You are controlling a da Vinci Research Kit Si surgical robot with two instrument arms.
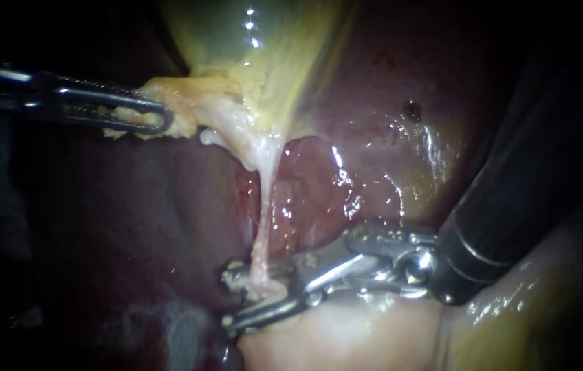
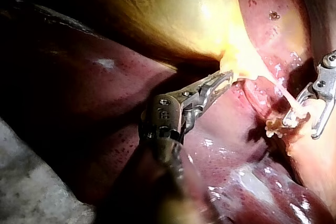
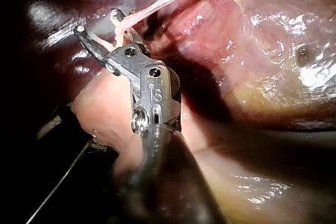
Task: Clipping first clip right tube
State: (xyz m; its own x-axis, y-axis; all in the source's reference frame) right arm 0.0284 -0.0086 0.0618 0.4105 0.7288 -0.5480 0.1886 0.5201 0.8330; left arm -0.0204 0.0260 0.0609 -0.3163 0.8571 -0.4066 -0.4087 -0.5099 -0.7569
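Note:
A thin pale tube (image 1: 264,206) runs down from the yellow gallbladder neck (image 1: 236,117) to pale tissue below. My right instrument (image 1: 229,299) comes in from the right, its jaws open with the tube's lower end between them, lying against the upper jaw. The right wrist view shows the same jaws (image 3: 97,20) astride the tube (image 3: 157,3). My left instrument (image 1: 164,118) is shut on yellowish gallbladder tissue and holds it out to the left. In the left wrist view those jaws (image 2: 226,77) grip the neck, with the right instrument (image 2: 300,130) beyond.
The greenish-yellow gallbladder (image 1: 271,41) hangs above. Dark red liver (image 1: 388,103) lies behind and around the tube, wet and shiny. A pale mound of tissue (image 1: 346,336) sits under the right instrument's jaws. Its dark shaft (image 1: 511,206) fills the right side.

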